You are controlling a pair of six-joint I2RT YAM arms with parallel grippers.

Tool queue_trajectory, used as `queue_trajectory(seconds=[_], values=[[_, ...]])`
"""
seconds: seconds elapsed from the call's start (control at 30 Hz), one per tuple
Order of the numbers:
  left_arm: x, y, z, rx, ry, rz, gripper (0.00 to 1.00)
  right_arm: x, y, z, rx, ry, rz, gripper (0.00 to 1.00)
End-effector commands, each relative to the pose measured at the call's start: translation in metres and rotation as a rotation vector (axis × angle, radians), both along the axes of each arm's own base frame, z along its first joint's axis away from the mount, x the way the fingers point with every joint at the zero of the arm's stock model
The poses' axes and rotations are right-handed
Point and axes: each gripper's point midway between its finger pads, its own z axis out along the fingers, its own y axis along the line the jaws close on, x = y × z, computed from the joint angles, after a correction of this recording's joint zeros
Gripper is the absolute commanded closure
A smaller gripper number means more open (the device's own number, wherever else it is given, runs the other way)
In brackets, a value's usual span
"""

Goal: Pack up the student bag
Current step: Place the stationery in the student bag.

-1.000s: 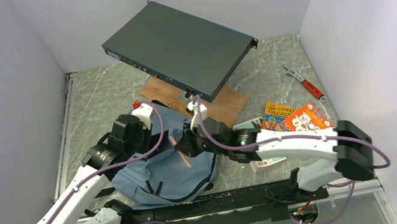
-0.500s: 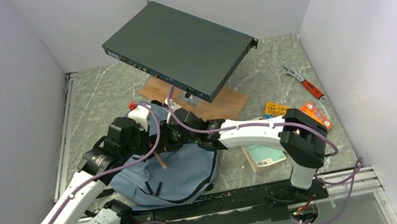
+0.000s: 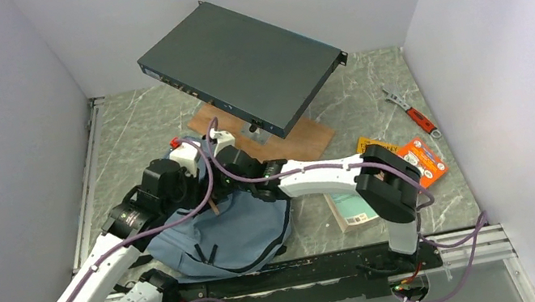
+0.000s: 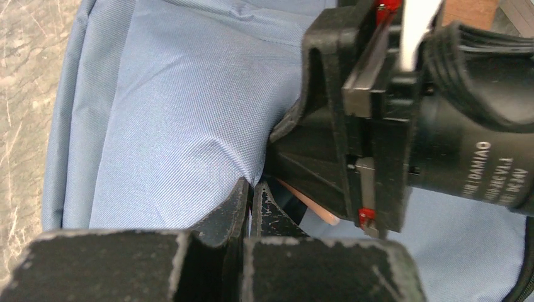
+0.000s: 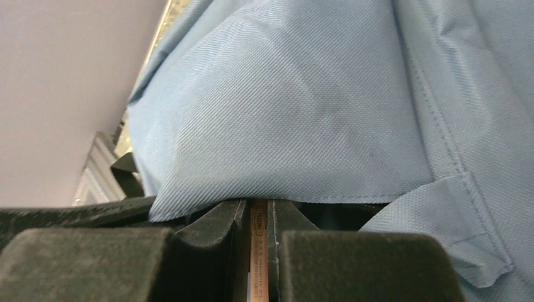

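Observation:
The student bag (image 3: pixel 241 233) is soft light blue-grey fabric with black zip lines and lies at the front of the table. My left gripper (image 3: pixel 198 199) is shut on an edge of the bag's fabric (image 4: pixel 189 126), its fingertips (image 4: pixel 242 198) pinching the cloth. My right gripper (image 3: pixel 219 185) is right beside it at the bag's upper left and is shut on a thin orange pencil (image 5: pixel 259 245). The pencil's tip (image 4: pixel 318 207) pokes under the lifted fabric (image 5: pixel 302 113). The bag's inside is hidden.
A dark flat metal box (image 3: pixel 242 65) is raised above a wooden board (image 3: pixel 304 143) behind the bag. Books (image 3: pixel 414 161) and a pale book (image 3: pixel 356 208) lie to the right. A red-handled wrench (image 3: pixel 414 114) lies at the far right.
My right arm has swung left from the bag's middle to its upper left edge, carrying the orange pencil. My left gripper has stayed on the bag's fabric, shifting slightly.

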Motion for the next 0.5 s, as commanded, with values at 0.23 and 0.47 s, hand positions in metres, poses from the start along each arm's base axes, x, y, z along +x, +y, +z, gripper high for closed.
queue_trajectory(seconds=[0.23,0.47], values=[[0.011,-0.012,0.022,-0.075,-0.073,-0.012,1.00,0.042,0.004,0.011,-0.054,-0.121,-0.097,0.77],[0.011,-0.010,0.020,-0.067,-0.071,-0.004,1.00,0.012,-0.016,0.003,-0.124,-0.124,0.023,0.52]])
